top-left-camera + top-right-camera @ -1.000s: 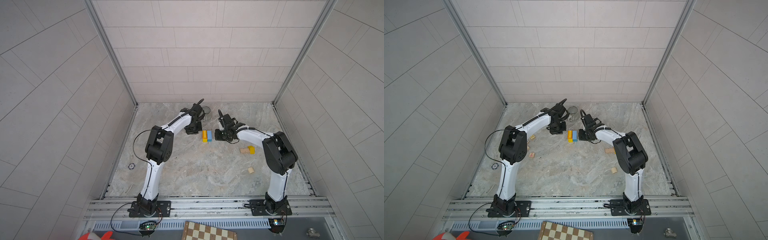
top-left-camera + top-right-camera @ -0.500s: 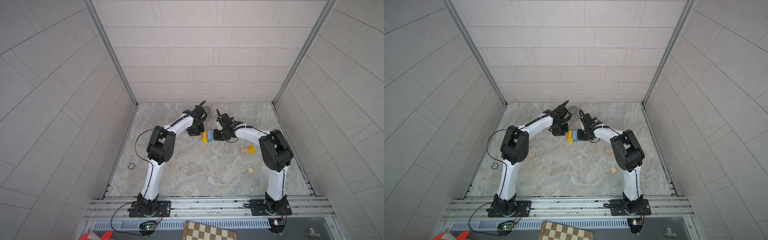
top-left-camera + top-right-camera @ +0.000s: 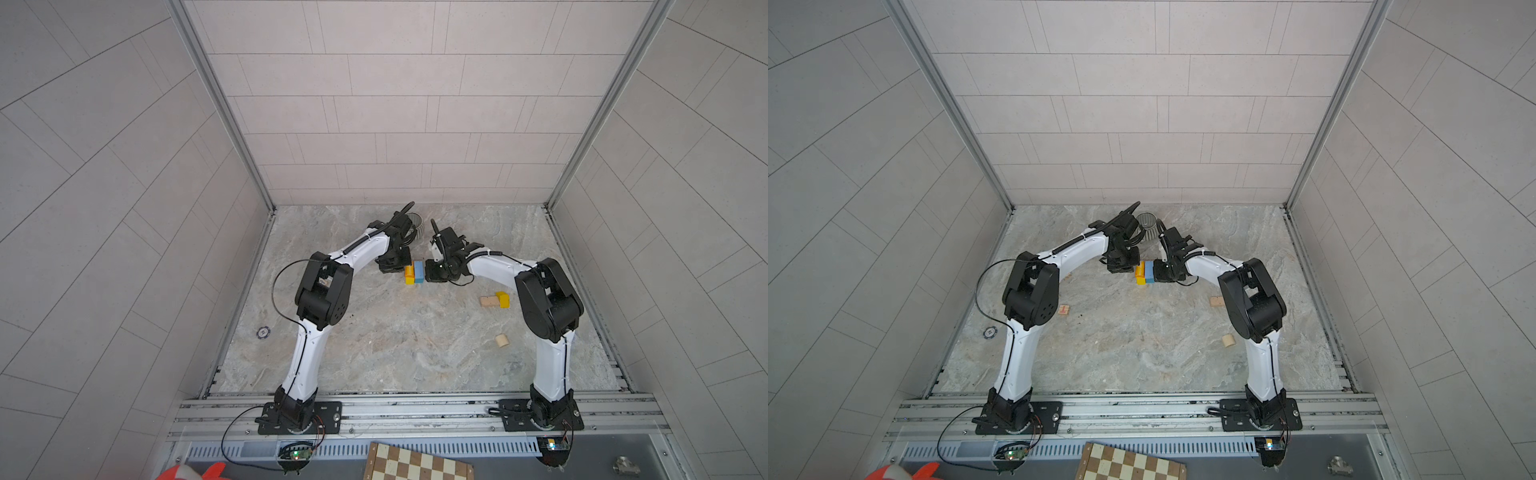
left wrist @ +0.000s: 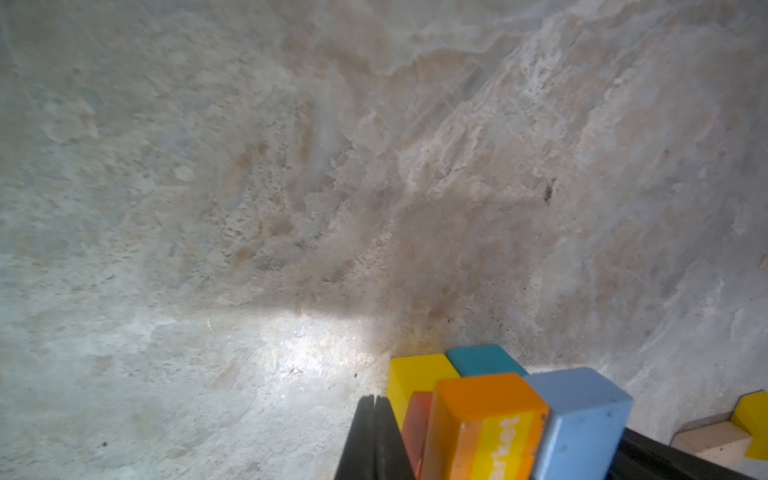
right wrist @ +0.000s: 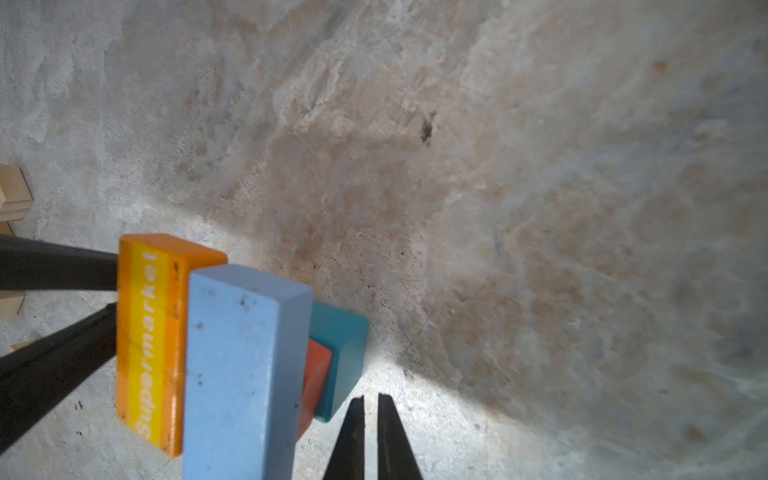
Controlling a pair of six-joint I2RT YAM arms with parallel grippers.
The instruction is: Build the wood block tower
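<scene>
We see the tower point(image 3: 414, 272) mid-floor near the back, betw. both grippers: orange brick point(image 5: 149, 340) and blue brick point(image 5: 237, 374) side by side atop lower blocks point(image 5: 340, 345). L gripper point(image 4: 375, 402) is closed on nothing, just beside the orange side. R gripper point(image 5: 371, 400) is closed to a slit, empty, beside the blue.

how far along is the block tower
Done: three layers stand, the orange block and light blue block side by side on top. In hand: nothing; the left gripper and right gripper, both shut, flank the stack. Left: the wood brick, yellow block, cylinder and lettered block lie loose.
</scene>
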